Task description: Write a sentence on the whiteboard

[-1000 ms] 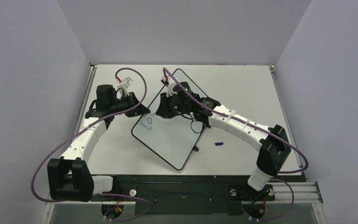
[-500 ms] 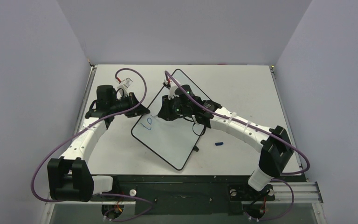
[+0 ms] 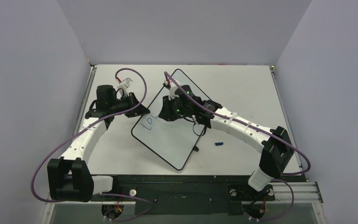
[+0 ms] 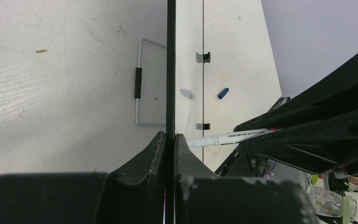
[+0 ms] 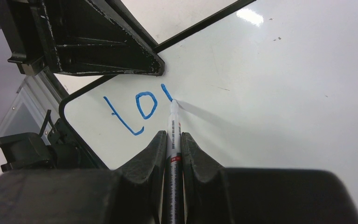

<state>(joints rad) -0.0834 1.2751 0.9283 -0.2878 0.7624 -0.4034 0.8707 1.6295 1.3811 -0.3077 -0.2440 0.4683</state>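
- At the whiteboard's upper-left corner, the right gripper has its jaws pinching a marker. The tip points away and touches the glossy surface.
- The sentence reads only "Lo" in blue so far. A short slanted stroke beside the "o" ends right at the tip.
- The left gripper has its jaws pressed onto the board's thin black rim, near the writing.
- The board slants up from the table, between the two arms.
- A blue cap lies on the table near the board's right edge, apart from both arms.
- Step in hand, as I judge it: the third letter, barely begun; most of the sentence is unwritten.
- The next move calls for steady, light tip contact through the stroke, with the left hold kept firm so the board does not slide.
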